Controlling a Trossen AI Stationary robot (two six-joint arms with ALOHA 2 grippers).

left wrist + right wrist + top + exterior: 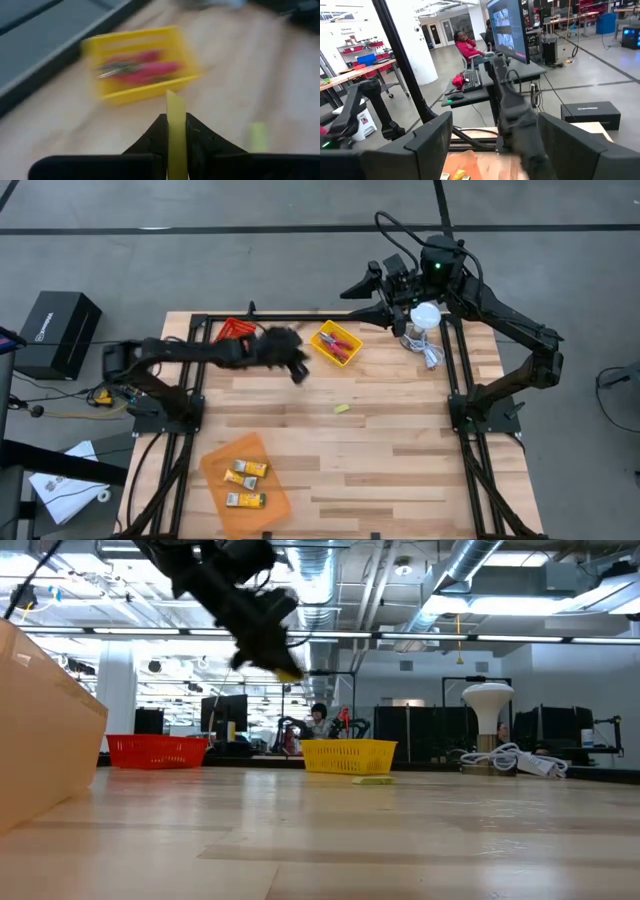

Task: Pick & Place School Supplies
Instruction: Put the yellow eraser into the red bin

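From above, the left gripper (297,370) hangs beside the yellow tray (336,343) holding red-handled tools (342,346); one stick (342,408) lies loose on the tabletop (400,440). Packs (245,470) sit in the orange tray (275,495). Left wrist view: fingers (197,137) clamp a yellow stick (176,131). The right gripper (492,135) waits far right, fingers spread. Sorting looks partly done.

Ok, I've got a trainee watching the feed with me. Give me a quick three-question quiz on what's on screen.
1. True or false: the left tool is shut on a yellow stick.
2. Which tray holds the red-handled tools? A orange tray, B yellow tray, C red tray.
3. How many yellow-and-white packs lie on the orange tray?

Key: 1 true. 2 B. 3 three.
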